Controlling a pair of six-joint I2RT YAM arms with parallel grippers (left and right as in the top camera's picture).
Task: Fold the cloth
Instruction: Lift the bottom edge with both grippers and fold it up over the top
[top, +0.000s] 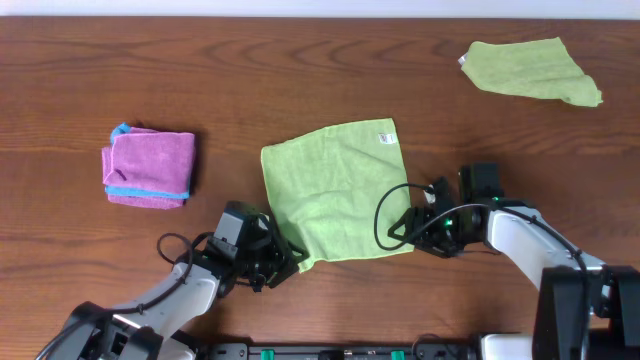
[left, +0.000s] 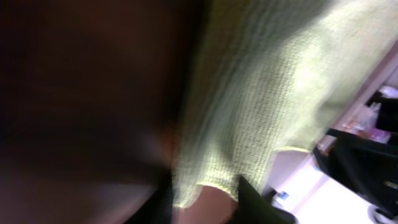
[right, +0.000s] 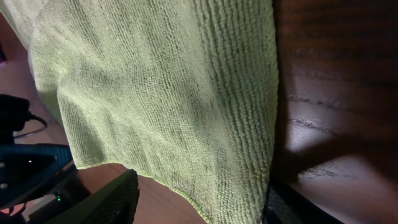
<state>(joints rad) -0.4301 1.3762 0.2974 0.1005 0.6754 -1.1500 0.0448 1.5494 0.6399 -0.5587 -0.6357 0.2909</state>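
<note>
The cloth (top: 335, 190) is lime green and lies flat mid-table, its white tag (top: 384, 137) at the far right corner. My left gripper (top: 285, 262) is at its near left corner. In the blurred left wrist view the cloth's corner (left: 261, 93) hangs between the two dark fingers (left: 255, 205), which stand a small gap apart with table showing between them. My right gripper (top: 408, 232) is at the near right corner. It stands open, and the cloth's edge (right: 186, 93) reaches down between its widely spread fingers (right: 106, 199).
A folded pink cloth (top: 150, 167) with teal edging lies at the left. A duller green cloth (top: 530, 70) lies crumpled at the far right. The brown wooden table (top: 300, 60) runs across the whole view.
</note>
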